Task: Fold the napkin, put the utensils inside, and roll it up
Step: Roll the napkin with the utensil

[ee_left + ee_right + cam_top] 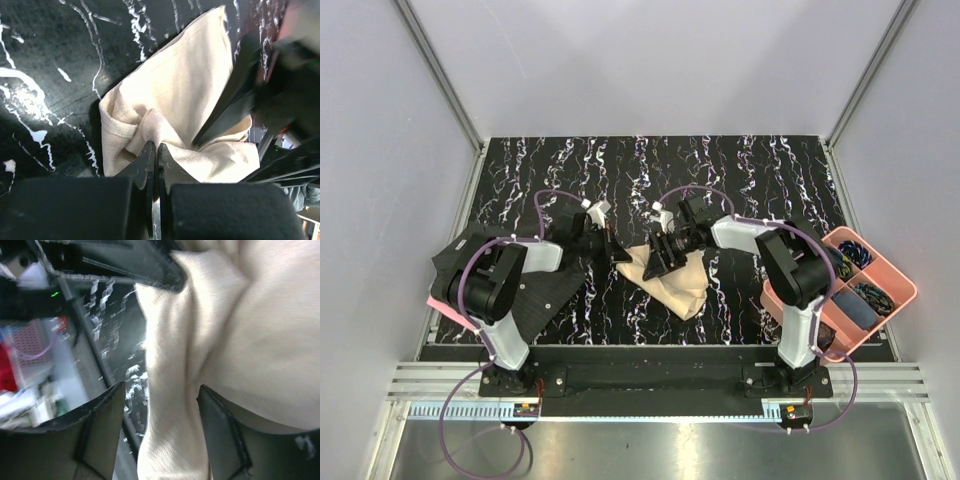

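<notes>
The beige napkin (678, 283) lies crumpled in a rough triangle on the table between both arms. My left gripper (618, 254) is at its left edge; in the left wrist view the gripper (156, 148) is shut, pinching a bunched fold of the napkin (185, 85). My right gripper (656, 263) is over the napkin's upper left part. In the right wrist view it (161, 388) is open, its fingers astride a raised ridge of the napkin (240, 335). The wooden spoon and the stick utensil are not in view.
A black dotted mat (548, 292) lies at the left under my left arm, with a pink edge (442, 305) showing beneath it. A pink tray (910, 292) of small coloured items stands at the right edge. The tabletop (740, 180) is black marbled.
</notes>
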{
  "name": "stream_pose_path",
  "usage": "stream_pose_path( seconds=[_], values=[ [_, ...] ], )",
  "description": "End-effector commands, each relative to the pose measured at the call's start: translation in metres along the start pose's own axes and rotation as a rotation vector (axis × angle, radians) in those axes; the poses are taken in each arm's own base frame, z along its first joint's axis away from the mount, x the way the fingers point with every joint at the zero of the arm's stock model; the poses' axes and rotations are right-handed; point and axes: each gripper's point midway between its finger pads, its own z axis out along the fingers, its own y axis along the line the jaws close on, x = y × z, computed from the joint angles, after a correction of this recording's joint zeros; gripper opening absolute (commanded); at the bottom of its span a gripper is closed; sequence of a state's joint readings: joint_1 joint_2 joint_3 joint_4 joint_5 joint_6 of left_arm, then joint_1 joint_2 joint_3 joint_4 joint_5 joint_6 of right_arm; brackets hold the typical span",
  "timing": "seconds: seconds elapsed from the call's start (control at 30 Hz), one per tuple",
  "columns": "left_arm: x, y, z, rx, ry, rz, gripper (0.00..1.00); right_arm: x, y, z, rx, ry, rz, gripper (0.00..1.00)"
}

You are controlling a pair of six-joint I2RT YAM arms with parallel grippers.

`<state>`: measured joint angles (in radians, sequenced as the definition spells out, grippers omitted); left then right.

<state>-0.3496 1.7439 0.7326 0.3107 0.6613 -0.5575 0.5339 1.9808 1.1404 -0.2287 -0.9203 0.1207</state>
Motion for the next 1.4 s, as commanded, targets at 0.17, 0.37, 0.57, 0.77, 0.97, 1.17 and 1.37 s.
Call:
stream_pose_path(
  seconds=[0.17, 0.37, 0.57, 0.77, 0.97, 1.17, 1.37],
  values=[
    [0.007, 0.006, 0.002, -0.057, 0.097, -0.039, 0.00, -0.042, 0.011, -0.051, 0.498, -0.191, -0.316, 0.74],
    [0.008, 0.010, 0.004, -0.079, 0.133, -0.058, 0.00, -0.026, 0.050, -0.030, 0.688, -0.230, -0.614, 0.73],
    [0.007, 0.009, 0.004, -0.080, 0.134, -0.065, 0.00, -0.011, 0.046, -0.010, 0.680, -0.178, -0.644, 0.70],
    [0.007, 0.007, 0.002, -0.079, 0.133, -0.063, 0.00, -0.004, 0.029, 0.000, 0.706, -0.118, -0.662, 0.69],
    [0.005, 0.005, 0.002, -0.073, 0.132, -0.062, 0.00, 0.007, 0.015, 0.010, 0.705, -0.069, -0.644, 0.62],
    [-0.002, -0.001, 0.000, -0.063, 0.113, -0.045, 0.09, 0.020, -0.020, 0.013, 0.812, -0.015, -0.576, 0.62],
    [-0.020, -0.015, -0.009, -0.055, 0.050, -0.009, 0.40, 0.029, -0.033, 0.022, 0.813, 0.024, -0.507, 0.56]
  ],
)
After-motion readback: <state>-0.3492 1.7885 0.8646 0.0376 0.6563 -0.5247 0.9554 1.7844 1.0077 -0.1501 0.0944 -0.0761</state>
